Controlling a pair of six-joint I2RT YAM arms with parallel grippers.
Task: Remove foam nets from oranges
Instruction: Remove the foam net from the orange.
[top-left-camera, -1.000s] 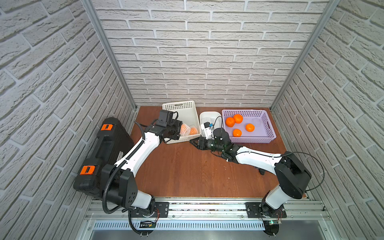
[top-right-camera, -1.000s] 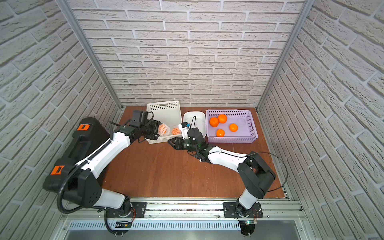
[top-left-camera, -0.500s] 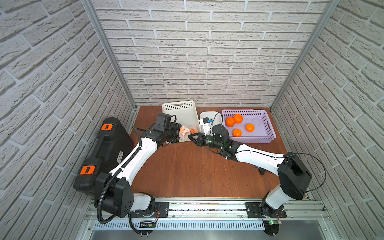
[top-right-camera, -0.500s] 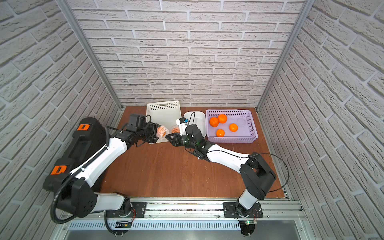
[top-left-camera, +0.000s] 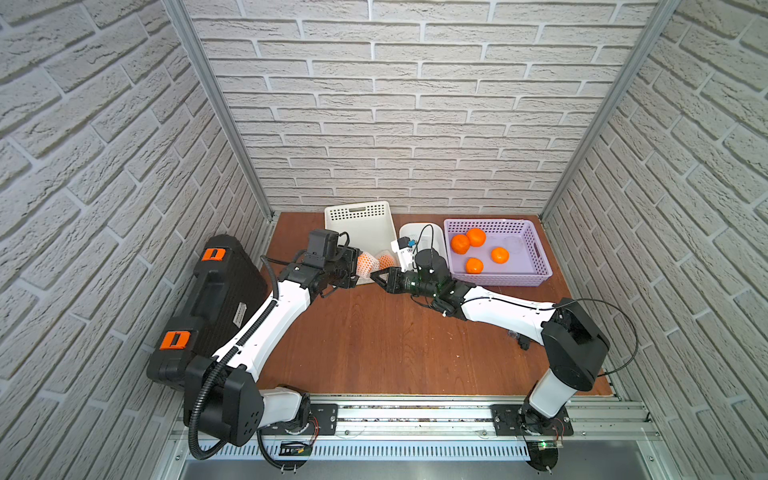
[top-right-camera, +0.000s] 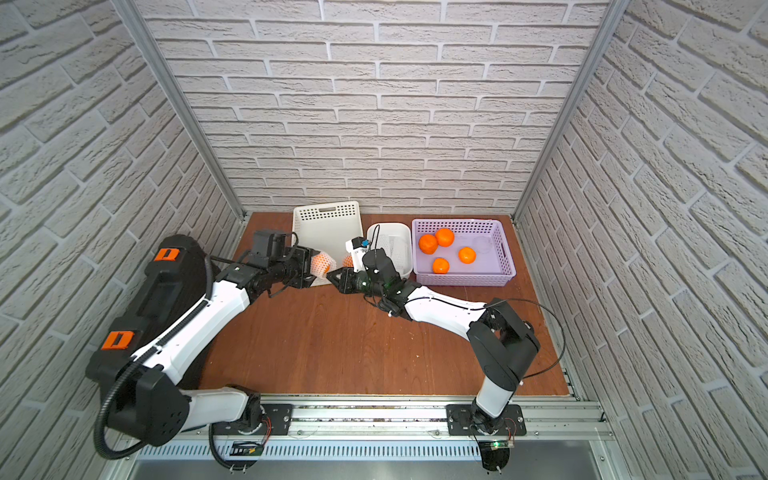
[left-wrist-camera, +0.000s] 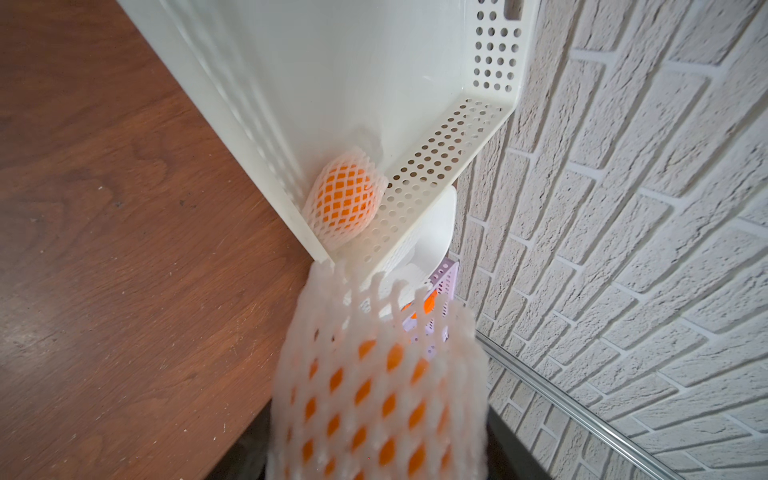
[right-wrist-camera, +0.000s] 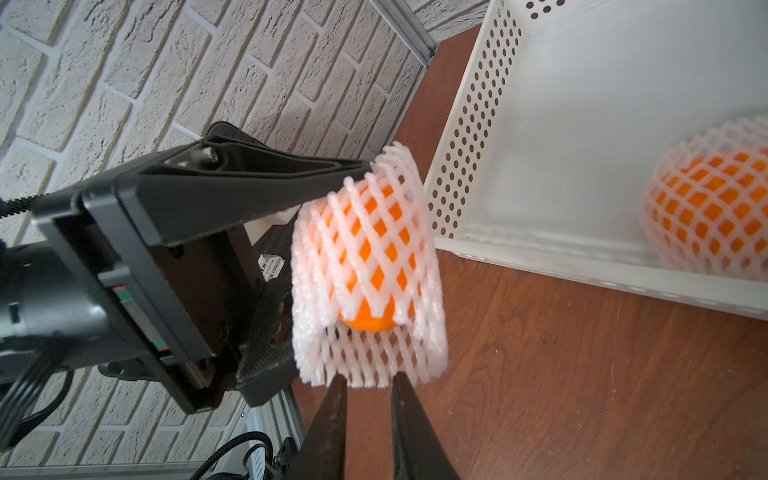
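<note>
So, over the counter (top-left-camera: 374, 345), just beside the white basket (top-left-camera: 357, 211), left jaws clamp the netted orange (right-wrist-camera: 368, 320) to steady it, while right jaws are parted at the loose hem of its foam net (right-wrist-camera: 415, 257), presumably for peeling.

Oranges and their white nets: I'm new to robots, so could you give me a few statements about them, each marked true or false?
1. The purple basket holds four bare oranges. True.
2. The left gripper holds an unwrapped orange. False: its held orange sits inside a foam net.
3. One netted orange lies in the white basket. True.
4. The black case sits beside the right arm. False: it sits beside the left arm.
</note>
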